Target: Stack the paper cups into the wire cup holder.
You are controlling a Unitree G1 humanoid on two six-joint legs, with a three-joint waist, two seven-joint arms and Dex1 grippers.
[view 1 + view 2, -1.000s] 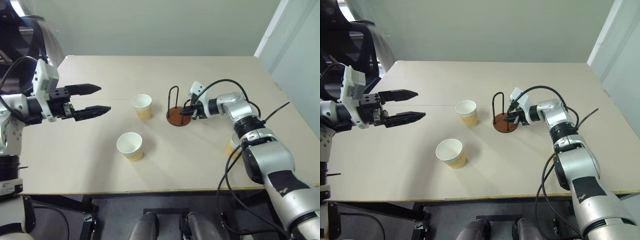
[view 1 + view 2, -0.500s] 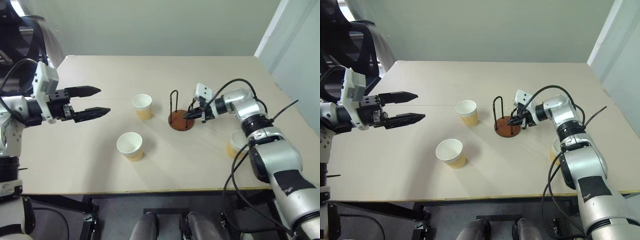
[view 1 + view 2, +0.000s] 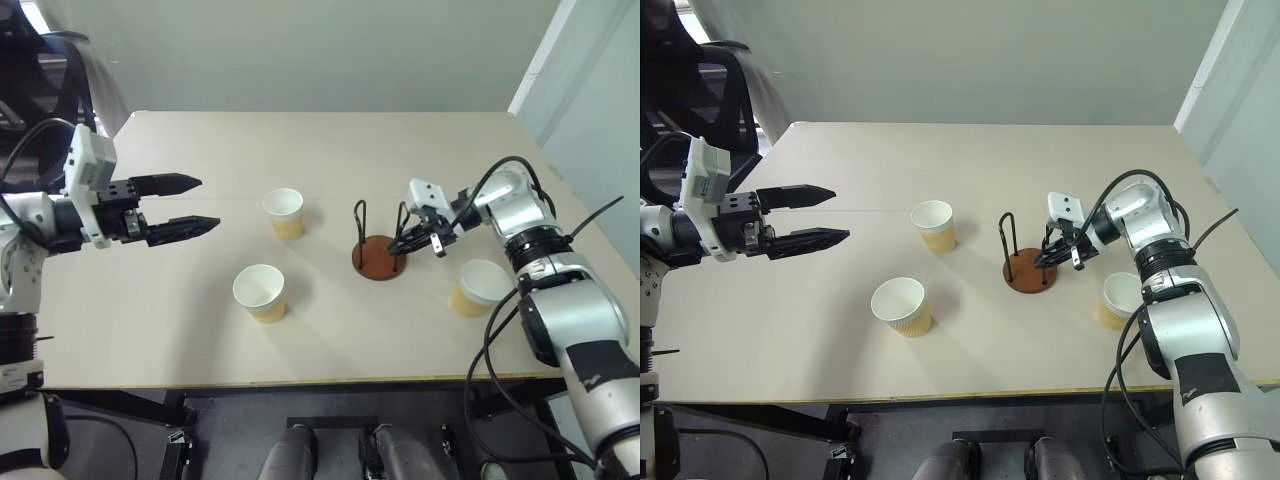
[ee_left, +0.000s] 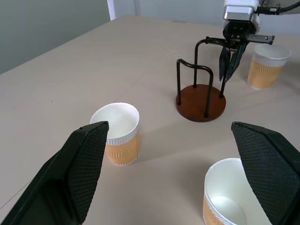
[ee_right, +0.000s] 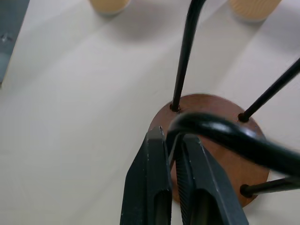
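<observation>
Here, at the left edge of the head view, the left gripper [image 3: 183,204] hangs above the table [image 3: 150,320] with its two black fingers spread wide and nothing between them. Just right of it, near the frame's centre, one paper cup [image 3: 285,212] stands upright; a second cup [image 3: 260,292] stands below it, toward the lower left of centre. Both are open side up and well apart from the gripper.

Right of centre sits the wire cup holder [image 3: 378,258], its reddish-brown disc flat on the table and its black wire loops upright, with no cup inside. The right gripper [image 3: 403,242] reaches in from the right, its fingers pinched together on one of the loops; the right wrist view shows the wire [image 5: 174,136] caught between the fingers, though how firmly is hard to judge.

Further right, near the frame's right edge, the third cup [image 3: 477,287] stands upright beside the right arm.
</observation>
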